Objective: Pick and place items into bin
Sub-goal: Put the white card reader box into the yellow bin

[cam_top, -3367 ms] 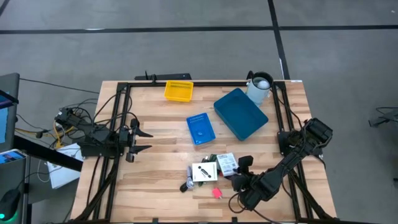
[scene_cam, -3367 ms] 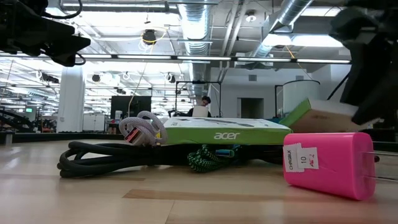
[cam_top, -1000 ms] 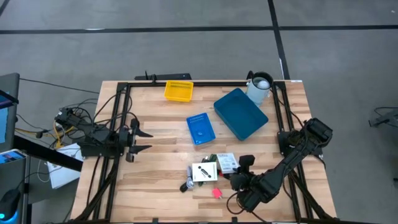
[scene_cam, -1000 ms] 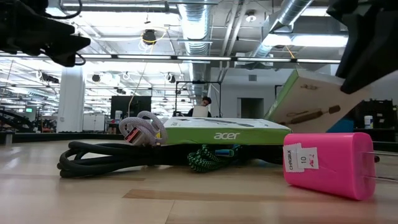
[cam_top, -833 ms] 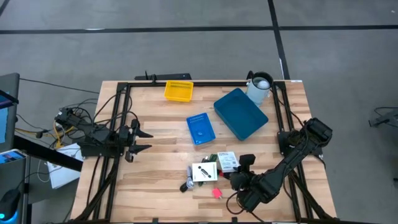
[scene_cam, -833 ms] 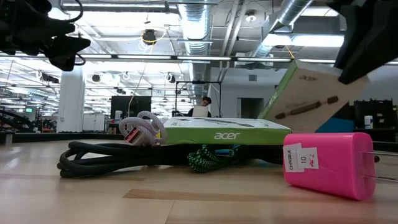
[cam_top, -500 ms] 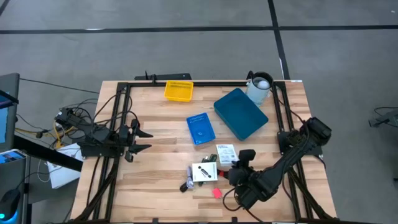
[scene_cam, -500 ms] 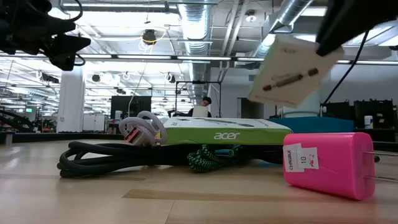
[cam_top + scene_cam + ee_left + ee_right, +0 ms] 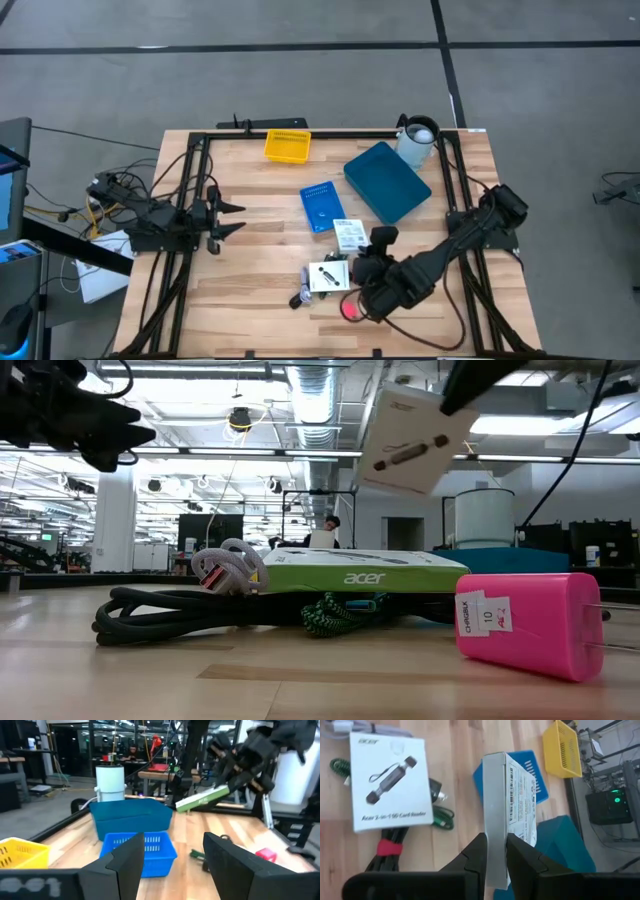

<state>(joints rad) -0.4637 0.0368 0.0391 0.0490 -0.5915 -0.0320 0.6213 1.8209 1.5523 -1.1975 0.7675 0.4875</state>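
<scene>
The white printed box (image 9: 350, 235) now hangs clear of the table in the right gripper (image 9: 362, 248), just beside the small blue basket (image 9: 322, 207); a moment ago it was lower and farther from that basket, tilted up off the pile, and a few seconds back it still lay among the other items. In the right wrist view the two dark fingers (image 9: 476, 857) are pinched on the box's narrow edge, barcode face showing, with the blue basket and a yellow basket (image 9: 562, 747) beyond it. The right arm reaches in low from the table's right side, bent toward the blue basket. Left behind, near the blue basket on the side away from the yellow one, are a second white acer box (image 9: 327, 277), a black cable bundle (image 9: 190, 610), a green coiled cord (image 9: 335, 613) and the pink charger (image 9: 527, 623). The large teal bin (image 9: 388, 183) sits just beside the blue basket, a white cup (image 9: 417, 140) at its far corner. The left gripper (image 9: 222, 219) waits well apart from the blue basket at the table's left, its fingers standing open. The surface is a pale wooden table (image 9: 250, 280) with black frame rails, and behind it is a lit workshop.
</scene>
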